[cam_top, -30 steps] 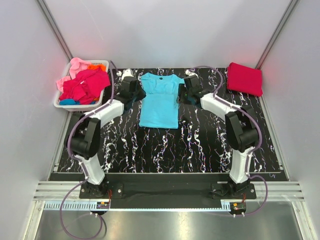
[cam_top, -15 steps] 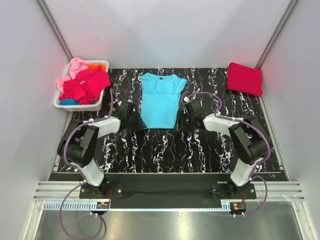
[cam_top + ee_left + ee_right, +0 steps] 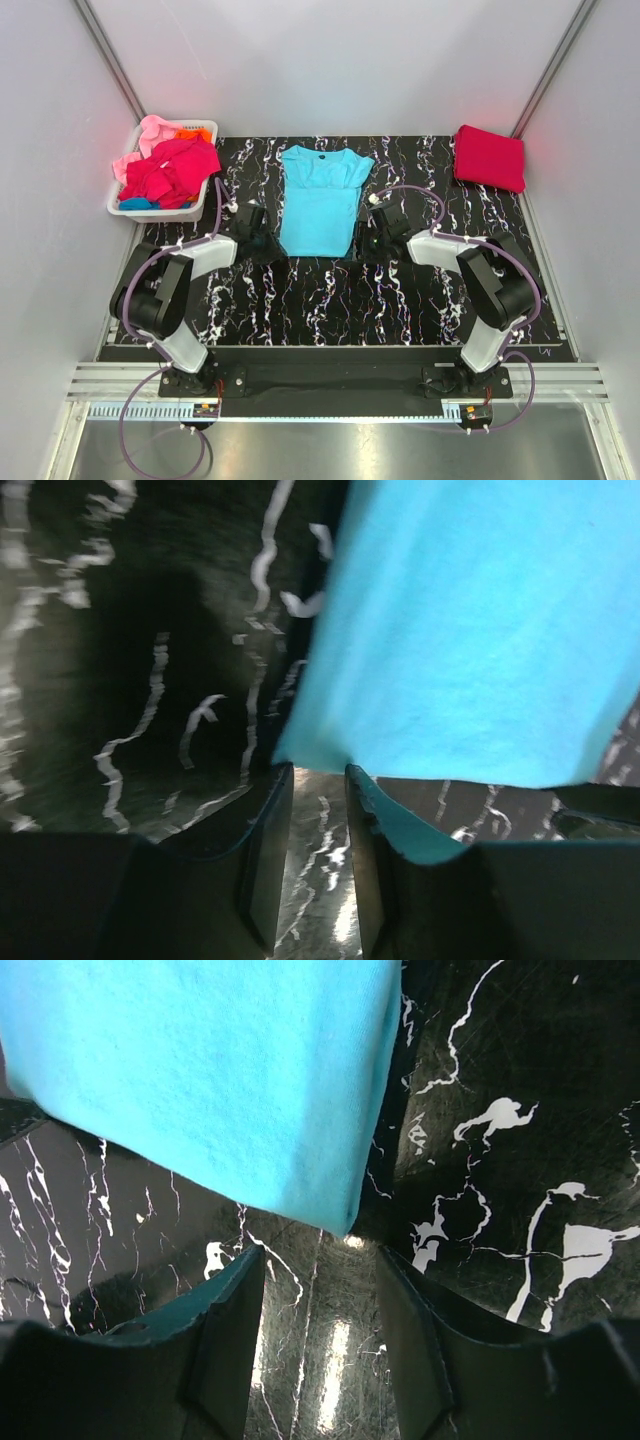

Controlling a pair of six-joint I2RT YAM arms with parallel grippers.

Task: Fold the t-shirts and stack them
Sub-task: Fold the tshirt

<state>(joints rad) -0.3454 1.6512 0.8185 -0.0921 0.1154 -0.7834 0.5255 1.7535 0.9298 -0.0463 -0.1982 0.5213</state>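
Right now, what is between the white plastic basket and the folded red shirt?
The turquoise cotton t-shirt, spread flat on the black marbled table. The top camera shows it.

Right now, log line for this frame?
turquoise shirt flat, not held | left gripper open at hem corner | right gripper open at hem corner

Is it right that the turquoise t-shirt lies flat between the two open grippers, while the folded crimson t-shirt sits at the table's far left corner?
Not quite. The top external view shows the folded crimson t-shirt at the table's far right corner; the white basket sits at far left. The turquoise t-shirt does lie flat between the open left gripper and right gripper.
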